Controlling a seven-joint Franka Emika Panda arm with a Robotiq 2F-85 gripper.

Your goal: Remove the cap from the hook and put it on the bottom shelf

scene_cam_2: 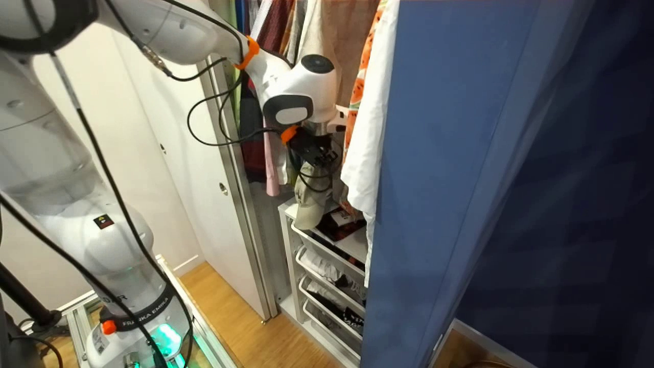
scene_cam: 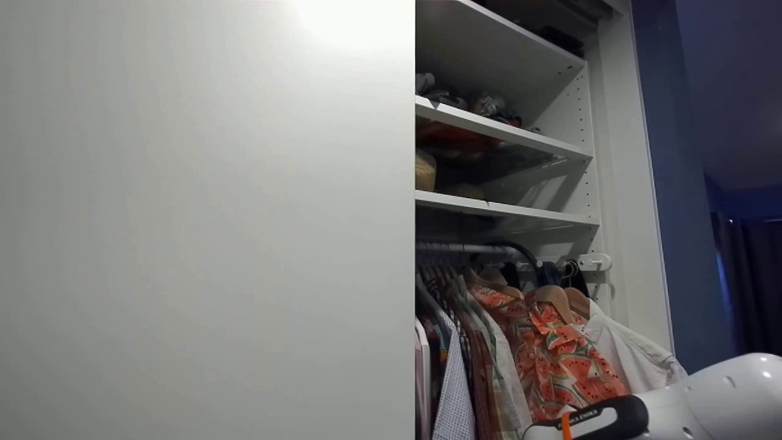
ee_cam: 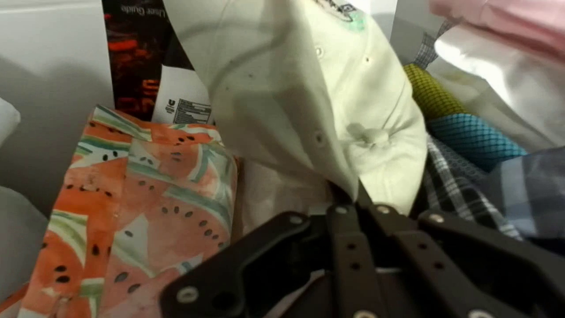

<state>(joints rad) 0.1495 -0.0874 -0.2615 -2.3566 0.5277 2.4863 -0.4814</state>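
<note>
The tan cap (scene_cam_2: 308,204) hangs brim-down from my gripper (scene_cam_2: 324,156) in an exterior view, its brim in front of the white shelf top (scene_cam_2: 356,246) of a drawer unit. I cannot tell whether the brim touches it. In the wrist view, my gripper (ee_cam: 358,201) is shut on the edge of the cap (ee_cam: 379,97), and the fingertips are partly hidden by the fabric. The shelf surface (ee_cam: 53,53) shows below, at the upper left. A white rail with pegs (scene_cam: 592,263) is at the closet's back in an exterior view; the cap is not visible there.
A dark booklet (scene_cam_2: 340,225) lies on the shelf, also in the wrist view (ee_cam: 132,53). Watermelon-patterned shirts (ee_cam: 132,212) and other hanging clothes surround the gripper. A white shirt (scene_cam_2: 368,153) and blue wall (scene_cam_2: 449,153) stand to one side. Wire drawers (scene_cam_2: 327,271) are below.
</note>
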